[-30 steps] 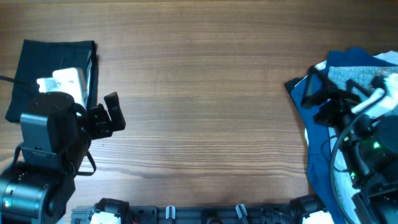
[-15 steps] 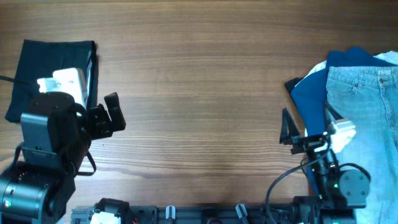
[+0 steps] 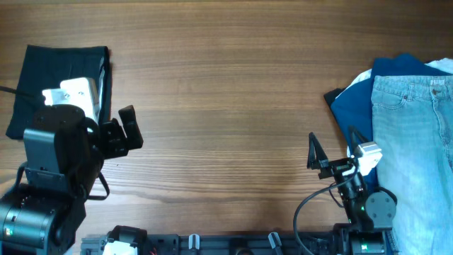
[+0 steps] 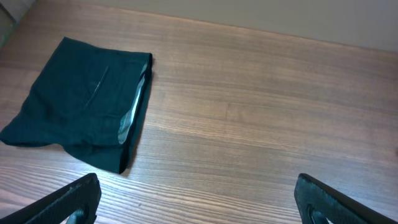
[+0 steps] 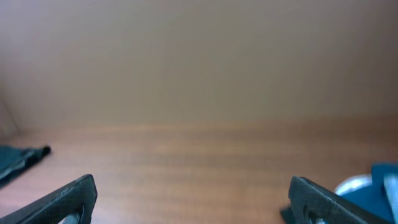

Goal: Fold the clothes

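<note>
Jaws on the left gripper [image 3: 130, 128] stand wide apart and released, with nothing between them; in the left wrist view the two dark fingertips [image 4: 78, 198] sit at opposite bottom corners over bare wood. The left arm rises from its base at the near left corner of the desk [image 3: 226, 85], where a small green light glows. Its boxy black upper link leans toward the far side, and a pale wrist module hangs over the near right part of the clothes [image 3: 56, 67]. The gripper itself sticks out just past the garment's right edge, above the desk and apart from the cloth.

The clothes lie at the far left of the desk as a flat, dark, roughly rectangular packet. From the left wrist camera the folded layers show along the right side of the packet [image 4: 81, 102], with a pale grey-white lining peeking out between them.

The middle of the desk is plain wood grain.

Right of centre, at the near edge, the right arm is tucked low, with a black cable looping beside it and a green light on its body. The right gripper [image 3: 331, 151] points toward the far side, its jaws likewise spread and empty, and it hovers just left of the clothing pile. Its wrist camera looks level across the desk at a blurred wall.

At the far right, light blue denim jeans [image 3: 414, 134] lie over a royal blue garment [image 3: 354, 106], with a sliver of white cloth [image 3: 362, 76] at the far edge of the pile.
</note>
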You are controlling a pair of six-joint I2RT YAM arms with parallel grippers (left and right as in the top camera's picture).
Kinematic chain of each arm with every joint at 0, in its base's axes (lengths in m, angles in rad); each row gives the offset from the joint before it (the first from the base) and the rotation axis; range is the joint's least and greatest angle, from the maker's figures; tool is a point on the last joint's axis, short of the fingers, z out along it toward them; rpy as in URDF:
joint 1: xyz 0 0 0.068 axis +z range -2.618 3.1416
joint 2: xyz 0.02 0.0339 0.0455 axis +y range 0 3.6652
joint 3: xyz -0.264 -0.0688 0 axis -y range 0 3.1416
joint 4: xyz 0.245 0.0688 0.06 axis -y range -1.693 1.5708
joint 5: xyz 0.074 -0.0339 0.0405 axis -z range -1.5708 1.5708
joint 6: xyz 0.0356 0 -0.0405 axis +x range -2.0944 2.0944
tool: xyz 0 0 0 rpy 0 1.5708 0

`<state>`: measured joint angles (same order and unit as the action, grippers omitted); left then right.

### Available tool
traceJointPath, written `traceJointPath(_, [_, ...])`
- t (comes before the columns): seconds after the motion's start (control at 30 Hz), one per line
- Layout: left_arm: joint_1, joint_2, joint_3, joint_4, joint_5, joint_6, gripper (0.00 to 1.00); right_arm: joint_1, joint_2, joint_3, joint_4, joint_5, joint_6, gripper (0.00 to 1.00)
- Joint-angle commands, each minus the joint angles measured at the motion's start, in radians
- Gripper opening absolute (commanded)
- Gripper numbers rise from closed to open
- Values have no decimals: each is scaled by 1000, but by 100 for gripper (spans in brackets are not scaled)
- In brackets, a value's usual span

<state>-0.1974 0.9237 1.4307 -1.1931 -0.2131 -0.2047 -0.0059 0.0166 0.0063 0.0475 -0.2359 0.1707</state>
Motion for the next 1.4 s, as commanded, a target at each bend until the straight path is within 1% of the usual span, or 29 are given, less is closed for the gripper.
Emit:
traceJointPath(0.0, [-3, -5, -3, 3, -13, -13, 100, -5, -6, -1, -26, -13, 15, 100])
traceJointPath(0.63, [-2, -7, -4, -8, -13, -13, 100, -5, 6, -1, -26, -13, 15, 100])
traceJointPath(0.67, [5, -19, -5, -26, -14, -9, 100, -5, 6, -1, -26, -13, 15, 100])
traceJointPath(0.7, [24, -27, -10, -2, -15, -13, 100, -5, 6, -1, -27, -13, 15, 100])
traceJointPath(0.77, [75, -57, -42, 87, -8, -17, 100, -5, 6, -1, -26, -13, 15, 100])
traceJointPath(0.83, [153, -130, -157, 281, 34, -17, 100, -5, 6, -1, -26, -13, 15, 100])
traceJointPath(0.87, [172, -164, -212, 356, 45, -17, 100, -5, 6, -1, -26, -13, 15, 100])
traceJointPath(0.9, [186, -201, -277, 431, 51, -17, 100, -5, 6, -1, -26, -13, 15, 100])
traceJointPath(0.93, [201, -260, -386, 537, 60, -17, 100, -5, 6, -1, -26, -13, 15, 100])
traceJointPath(1.03, [217, -391, -599, 739, 60, -17, 100, -5, 6, -1, -26, -13, 15, 100])
traceJointPath(1.1, [217, -509, -779, 891, 67, -17, 100, -5, 6, -1, -26, -13, 15, 100])
traceJointPath(1.17, [217, -607, -916, 980, 66, -25, 100, -5, 6, -1, -27, -13, 15, 100])
traceJointPath(1.27, [221, -693, -1038, 1056, 67, -44, 100, -5, 6, -1, -26, -13, 15, 100])
traceJointPath(1.37, [253, -779, -1188, 1199, 66, -92, 100, -5, 6, -1, -27, -13, 15, 100])
